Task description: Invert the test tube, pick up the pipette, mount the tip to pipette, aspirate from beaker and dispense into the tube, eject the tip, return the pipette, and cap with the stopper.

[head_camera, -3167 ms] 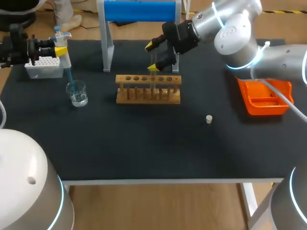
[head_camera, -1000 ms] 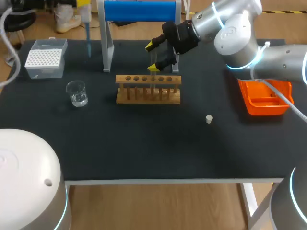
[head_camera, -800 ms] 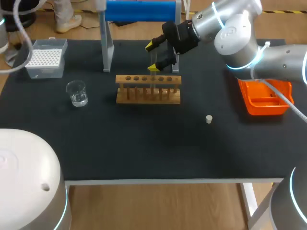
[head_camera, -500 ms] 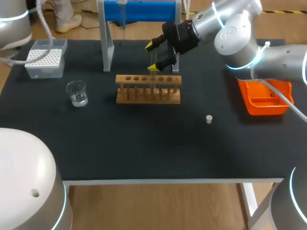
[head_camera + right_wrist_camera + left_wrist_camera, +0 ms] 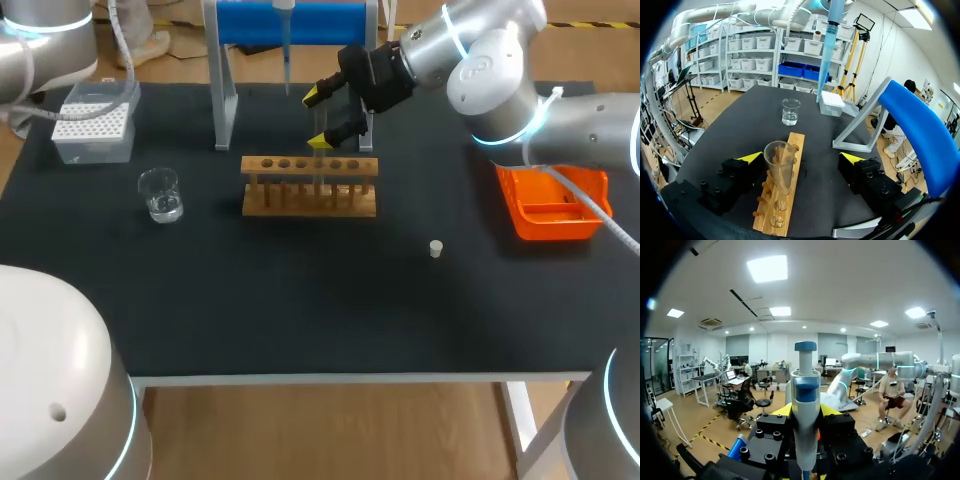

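1. The table [image 5: 300,300] bears a blue stand [image 5: 290,22] at its back edge.
2. The rack [image 5: 310,200] sits mid-table with the tube [image 5: 780,167] upright in it.
3. The right gripper [image 5: 317,118] hangs over the rack, its fingers spread to either side of the tube and clear of it.
4. The left gripper [image 5: 805,411] pinches the pipette [image 5: 804,385], held upright in front of the stand.
5. The bin [image 5: 552,203] is at the right and the tip box [image 5: 95,122] at the far left.
6. The beaker [image 5: 160,194] stands left of the rack.
7. The stopper [image 5: 436,248] lies between the rack and the bin.

A: Where are we, then?
B: A lab, no doubt: wooden tube rack [image 5: 309,186], glass beaker [image 5: 160,194], box of pipette tips [image 5: 95,122] at the black table's [image 5: 300,300] far left corner, and a pipette [image 5: 804,410]
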